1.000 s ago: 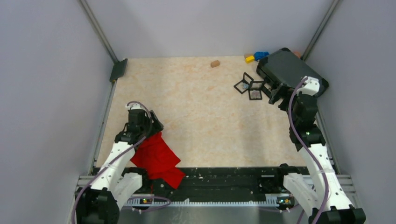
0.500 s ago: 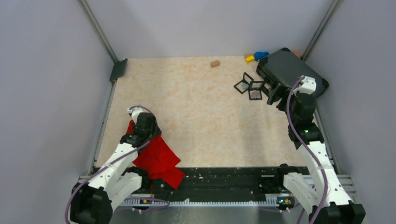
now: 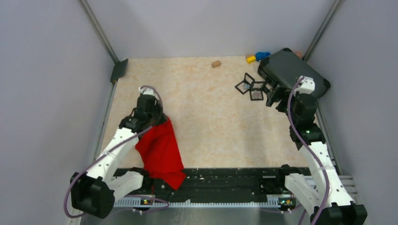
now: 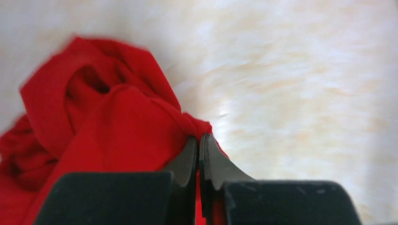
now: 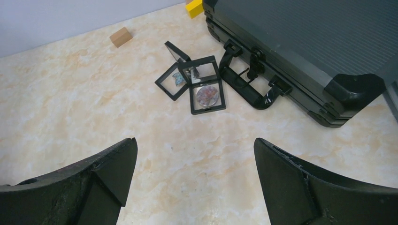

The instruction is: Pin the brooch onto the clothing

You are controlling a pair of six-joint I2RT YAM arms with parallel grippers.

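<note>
The clothing (image 3: 162,149) is a bright red soft garment on the near-left of the table, its lower end draped over the black front rail. My left gripper (image 3: 158,119) is shut on the garment's far edge. In the left wrist view the jaws (image 4: 199,137) pinch a fold of the clothing (image 4: 108,117). My right gripper (image 3: 272,96) hangs open over bare table (image 5: 194,140) with nothing between its fingers. Ahead of it lie two open black display frames (image 5: 199,82) holding small pieces. The brooch may be one of those pieces; I cannot tell which.
A dark hard case (image 3: 291,70) with a handle (image 5: 248,86) lies at the far right corner. Yellow (image 3: 251,59) and blue (image 3: 263,55) blocks sit behind it. A small brown block (image 3: 216,63) rests near the back wall. Grey walls close in both sides.
My left gripper has shut on the clothing and pulled its edge away from me and to the right, stretching the garment out. The right gripper has edged slightly left, still open.
</note>
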